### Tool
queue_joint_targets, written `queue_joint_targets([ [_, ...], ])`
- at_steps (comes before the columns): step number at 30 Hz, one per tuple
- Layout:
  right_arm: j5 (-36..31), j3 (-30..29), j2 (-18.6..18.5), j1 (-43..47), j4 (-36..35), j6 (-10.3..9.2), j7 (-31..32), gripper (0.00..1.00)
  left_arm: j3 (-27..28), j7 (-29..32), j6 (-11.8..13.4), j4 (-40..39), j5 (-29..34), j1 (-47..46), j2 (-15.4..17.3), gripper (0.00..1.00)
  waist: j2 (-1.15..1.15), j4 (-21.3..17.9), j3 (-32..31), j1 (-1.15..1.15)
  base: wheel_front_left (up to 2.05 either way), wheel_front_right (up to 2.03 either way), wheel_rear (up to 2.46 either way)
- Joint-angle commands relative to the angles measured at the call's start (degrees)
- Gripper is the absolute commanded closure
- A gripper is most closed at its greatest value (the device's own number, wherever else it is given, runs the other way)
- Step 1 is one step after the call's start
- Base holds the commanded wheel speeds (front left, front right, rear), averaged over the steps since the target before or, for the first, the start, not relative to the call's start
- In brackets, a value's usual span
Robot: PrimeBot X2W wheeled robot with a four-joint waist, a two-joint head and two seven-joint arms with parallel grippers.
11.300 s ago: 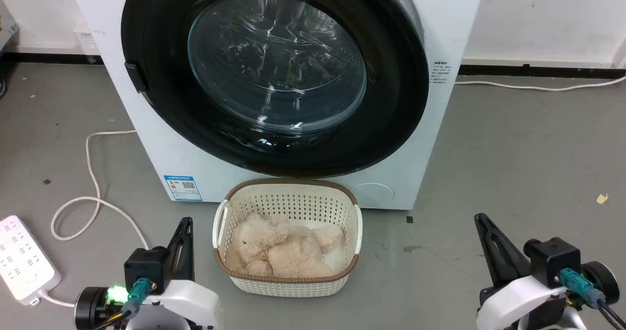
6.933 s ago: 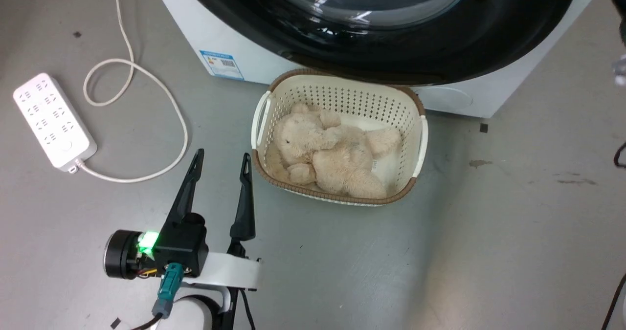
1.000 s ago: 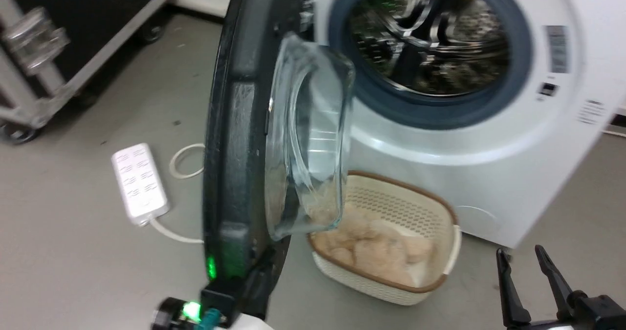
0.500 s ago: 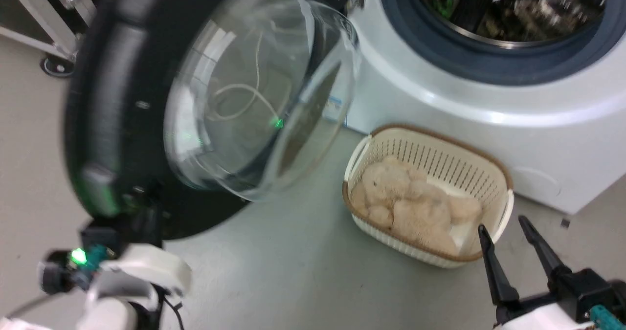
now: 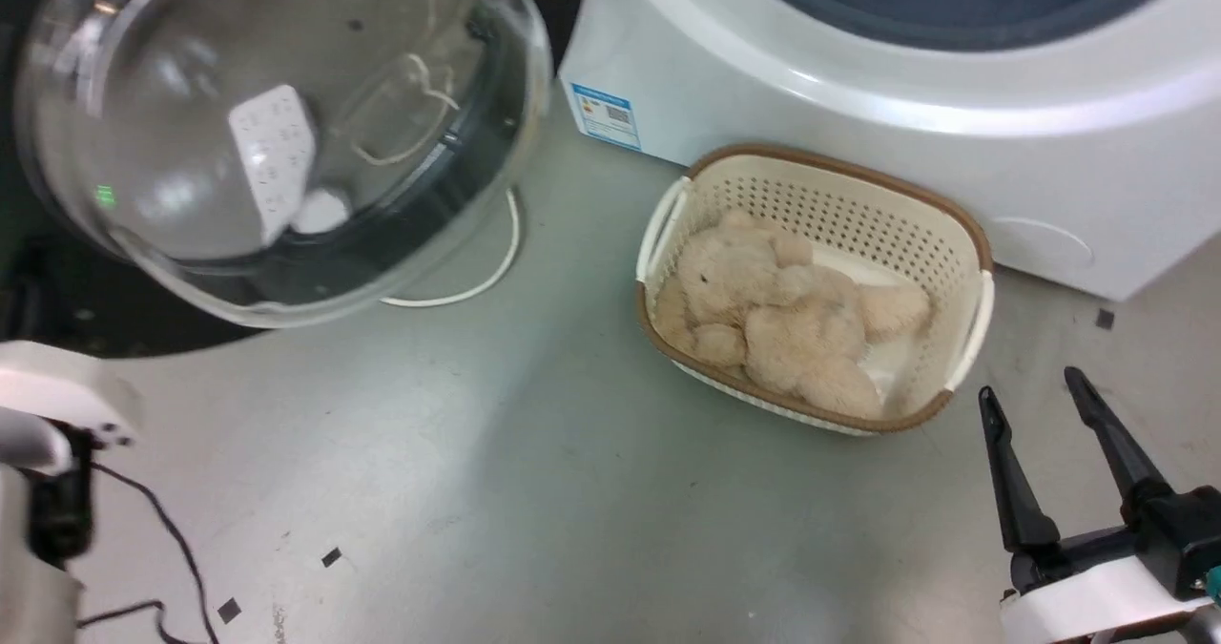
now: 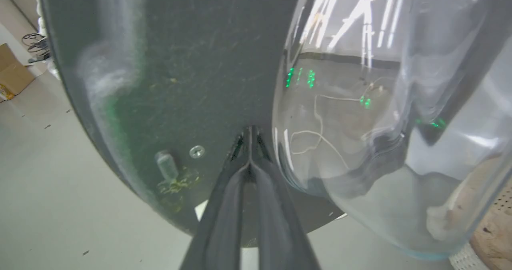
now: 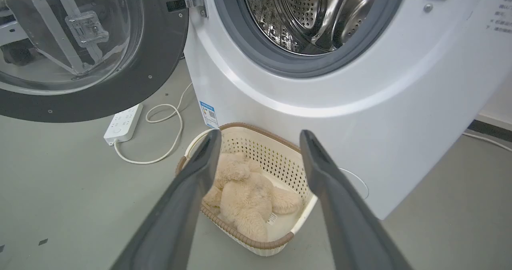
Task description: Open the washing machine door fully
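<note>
The washing machine door stands swung wide to the left of the white washing machine, its hinge at the left of the drum hole. Its clear glass bowl bulges toward me at upper left. In the left wrist view my left gripper is shut, tips together against the door's dark inner face beside the glass. A pale left forearm shows at lower left. My right gripper hangs open over the floor, nothing between its fingers, right of the basket. The steel drum is exposed.
A cream basket holding a beige plush bear sits on the floor before the machine. A white power strip and its cable lie under the open door. A blue sticker marks the machine's front.
The door has swung from shut to wide open on the left, my left arm going with it. The head camera has turned and dipped. The right gripper has opened.
</note>
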Motion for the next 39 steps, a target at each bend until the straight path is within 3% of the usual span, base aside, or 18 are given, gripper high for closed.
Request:
queue_joint_targets([
  [1,0.0,-0.2,-0.4,-0.8,-0.6,0.03,0.1,0.0,0.9,-0.8,-0.3,2.5,-0.4,-1.7,1.1,1.0,0.0,-1.0,1.0,-0.01,0.0,0.0,0.0],
  [6,0.3,-0.7,-0.5,-1.0,-0.5,0.03,-0.2,0.0,1.5,-3.4,-1.7,7.9,-0.9,-4.1,2.7,1.0,0.0,-1.8,0.6,-0.01,0.0,0.0,0.0],
  [12,0.8,-1.8,0.3,-1.5,0.4,0.03,-2.1,0.0,-1.1,-6.7,-2.0,8.5,1.0,-4.4,1.6,1.0,0.0,-2.2,-2.8,-0.01,0.0,0.0,0.0],
  [19,1.8,-4.5,2.1,-1.6,2.1,0.03,-4.6,0.0,-7.1,-8.6,0.9,-1.9,6.1,0.7,-3.0,1.0,0.0,-3.9,-10.2,-0.01,0.0,0.0,0.0],
  [29,2.0,-2.6,2.7,1.0,4.0,0.03,-5.6,0.0,-13.0,-4.6,3.8,-19.0,7.6,13.8,-7.6,1.0,0.0,-11.0,-18.8,-0.01,0.0,0.0,0.0],
  [38,4.7,0.3,2.8,4.2,5.8,0.03,-6.0,0.0,-17.0,-5.7,5.7,-20.6,6.4,23.3,-12.7,1.0,0.0,-16.6,-21.5,-0.01,0.0,0.0,0.0],
  [39,4.9,0.4,2.8,4.5,6.0,0.03,-6.0,0.0,-17.5,-6.1,5.5,-20.3,6.1,23.9,-13.3,0.73,0.0,-17.1,-21.6,-0.01,0.0,0.0,0.0],
])
